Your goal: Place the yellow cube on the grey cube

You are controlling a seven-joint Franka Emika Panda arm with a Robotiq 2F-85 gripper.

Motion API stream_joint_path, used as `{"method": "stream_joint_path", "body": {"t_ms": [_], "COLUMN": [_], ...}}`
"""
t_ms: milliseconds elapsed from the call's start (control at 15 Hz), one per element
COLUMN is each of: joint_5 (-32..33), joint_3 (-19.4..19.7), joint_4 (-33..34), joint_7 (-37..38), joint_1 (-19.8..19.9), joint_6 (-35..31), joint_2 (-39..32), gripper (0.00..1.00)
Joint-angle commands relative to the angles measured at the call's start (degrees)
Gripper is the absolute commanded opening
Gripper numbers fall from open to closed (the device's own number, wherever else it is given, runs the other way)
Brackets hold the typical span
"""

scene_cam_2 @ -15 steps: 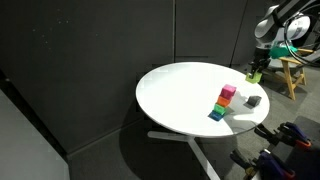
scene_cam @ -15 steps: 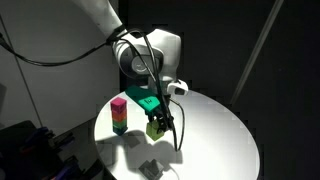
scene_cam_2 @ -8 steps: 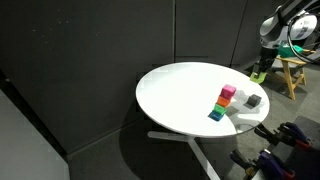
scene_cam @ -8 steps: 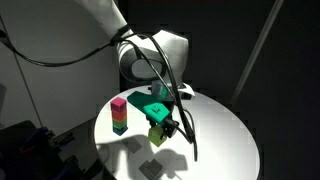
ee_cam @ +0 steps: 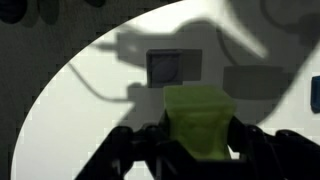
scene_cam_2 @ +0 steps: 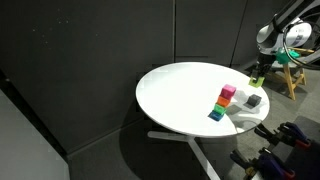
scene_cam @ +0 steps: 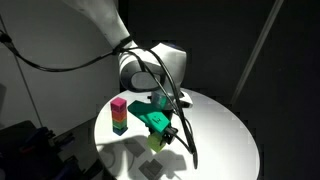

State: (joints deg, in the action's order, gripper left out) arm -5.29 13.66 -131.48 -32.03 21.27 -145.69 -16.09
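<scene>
While the pincer (scene_cam: 158, 139) clamps the yellow cube (ee_cam: 198, 121), round white table (scene_cam_2: 180, 95) bearing the grey cube (ee_cam: 166, 68), dark walls (scene_cam_2: 90, 50).

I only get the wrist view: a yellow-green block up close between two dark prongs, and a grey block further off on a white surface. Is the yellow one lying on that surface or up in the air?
Observer: Up in the air. In an exterior view the gripper holds the yellow cube clear of the round white table.
Operator: Is there anything else on the table that I miss?
Observer: Yes, a stack of coloured cubes stands there, with a pink cube on top.
Operator: Does the grey one touch that stack?
Observer: No. The grey cube sits alone, apart from the stack, near the table's edge.
</scene>
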Motion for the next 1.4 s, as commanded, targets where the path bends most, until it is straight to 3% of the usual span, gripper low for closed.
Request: {"method": "stream_joint_path", "body": {"t_ms": [0, 1333], "joint_5": [-0.2, 0.9], "joint_3": [-1.3, -1.9], "joint_4": [1.0, 1.1], "joint_7": [0.0, 0.6], "joint_1": [1.3, 5.0], "joint_6": [-3.0, -5.1], "joint_2": [-2.9, -6.6], "gripper": [0.25, 0.25]}}
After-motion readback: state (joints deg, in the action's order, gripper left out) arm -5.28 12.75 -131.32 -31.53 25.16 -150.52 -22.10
